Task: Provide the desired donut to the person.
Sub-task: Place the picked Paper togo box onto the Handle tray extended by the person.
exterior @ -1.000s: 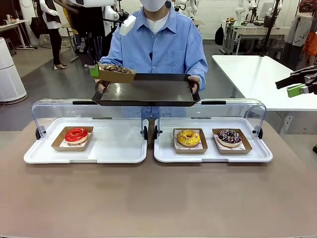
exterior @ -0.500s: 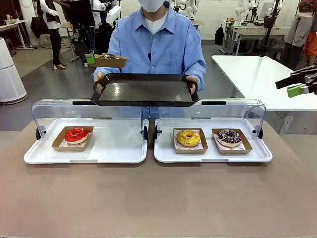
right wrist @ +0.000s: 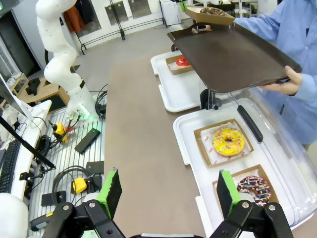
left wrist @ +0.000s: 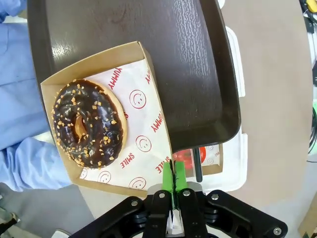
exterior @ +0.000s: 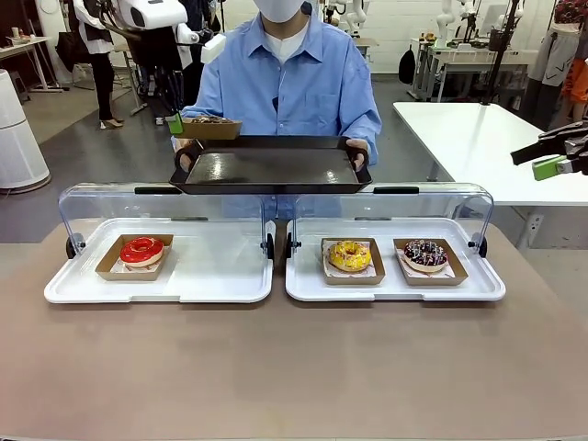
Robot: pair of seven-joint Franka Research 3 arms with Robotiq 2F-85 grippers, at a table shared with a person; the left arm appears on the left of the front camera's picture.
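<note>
left wrist view | left jaws clamp donut box [left wrist: 99,62] over tray [left wrist: 163,44] | right jaws spread

The donut [left wrist: 89,123] is dark brown flecked tan, its box [left wrist: 96,60] light brown, its paper [left wrist: 141,144] white with red smileys.

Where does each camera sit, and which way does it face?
Front view: between the arms, facing the person holding a black tray; left arm top left.
Left wrist view: on the left arm, looking down its left gripper, shut on the chocolate donut box.
Right wrist view: right of the table, looking across it past the open right gripper.
All three share tray and box.
</note>
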